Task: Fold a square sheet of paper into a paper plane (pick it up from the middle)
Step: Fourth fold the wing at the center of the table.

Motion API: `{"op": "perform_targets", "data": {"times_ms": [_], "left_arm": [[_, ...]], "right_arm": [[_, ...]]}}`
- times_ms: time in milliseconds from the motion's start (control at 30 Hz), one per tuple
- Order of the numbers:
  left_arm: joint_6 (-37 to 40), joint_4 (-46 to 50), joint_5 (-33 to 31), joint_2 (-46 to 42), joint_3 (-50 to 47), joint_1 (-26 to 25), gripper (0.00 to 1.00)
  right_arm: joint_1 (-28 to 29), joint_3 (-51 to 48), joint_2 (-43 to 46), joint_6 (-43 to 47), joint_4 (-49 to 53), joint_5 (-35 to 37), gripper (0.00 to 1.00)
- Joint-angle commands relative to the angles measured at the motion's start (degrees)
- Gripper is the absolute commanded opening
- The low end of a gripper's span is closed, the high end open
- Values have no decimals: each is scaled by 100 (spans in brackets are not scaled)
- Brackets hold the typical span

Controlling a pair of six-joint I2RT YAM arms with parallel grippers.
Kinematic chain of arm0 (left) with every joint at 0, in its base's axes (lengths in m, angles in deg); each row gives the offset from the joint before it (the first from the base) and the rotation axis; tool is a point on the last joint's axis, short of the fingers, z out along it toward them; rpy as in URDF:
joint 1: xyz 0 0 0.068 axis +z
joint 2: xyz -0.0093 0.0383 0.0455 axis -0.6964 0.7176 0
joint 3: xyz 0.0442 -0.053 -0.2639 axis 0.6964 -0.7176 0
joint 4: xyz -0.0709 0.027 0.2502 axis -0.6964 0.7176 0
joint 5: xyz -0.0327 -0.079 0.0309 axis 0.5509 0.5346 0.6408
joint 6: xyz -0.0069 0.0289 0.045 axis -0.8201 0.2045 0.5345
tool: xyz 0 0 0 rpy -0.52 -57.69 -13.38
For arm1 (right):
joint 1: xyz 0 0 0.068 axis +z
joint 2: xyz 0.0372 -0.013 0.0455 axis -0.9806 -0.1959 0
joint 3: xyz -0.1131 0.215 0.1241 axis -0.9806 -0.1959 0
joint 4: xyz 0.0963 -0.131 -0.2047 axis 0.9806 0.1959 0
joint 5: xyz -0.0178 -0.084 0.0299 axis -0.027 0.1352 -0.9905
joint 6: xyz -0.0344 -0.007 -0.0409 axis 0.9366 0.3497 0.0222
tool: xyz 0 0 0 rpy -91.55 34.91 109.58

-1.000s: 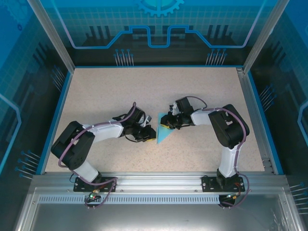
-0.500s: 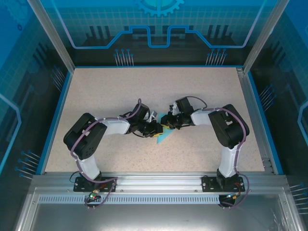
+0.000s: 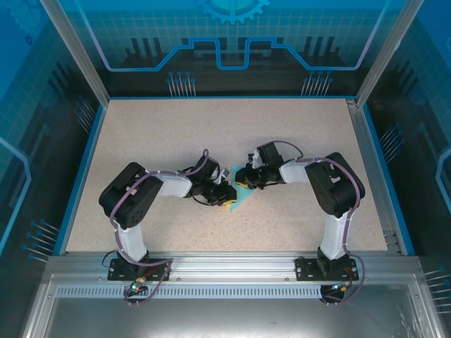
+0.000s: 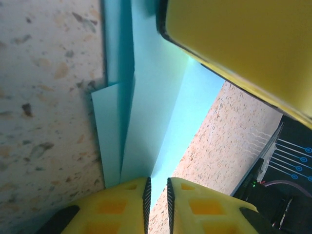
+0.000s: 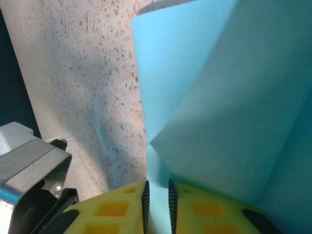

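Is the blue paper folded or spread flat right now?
Folded: the paper shows overlapping layers with sharp creases, and from above it is a narrow triangle.

We count 1 sheet of paper, light blue and folded into layers, lying on 1 speckled table. There are 2 arms, 1 left arm and 1 right arm, each standing on 1 base, so 2 bases. We count 2 grippers, the left gripper and the right gripper, and each shows 2 yellow fingers, 4 in all.
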Motion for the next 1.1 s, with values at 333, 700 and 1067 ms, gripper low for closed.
{"op": "perform_targets", "data": {"times_ms": [333,700,1067], "left_arm": [[290,741,-36,-461,-336,-87,21],[66,548,-71,-1038,-42,-115,22],[85,459,167,-291,153,-273,22]], "right_arm": [[59,-96,-465,152,626,383,21],[63,-135,-474,136,588,402,21],[55,-148,-487,143,604,404,21]]}}
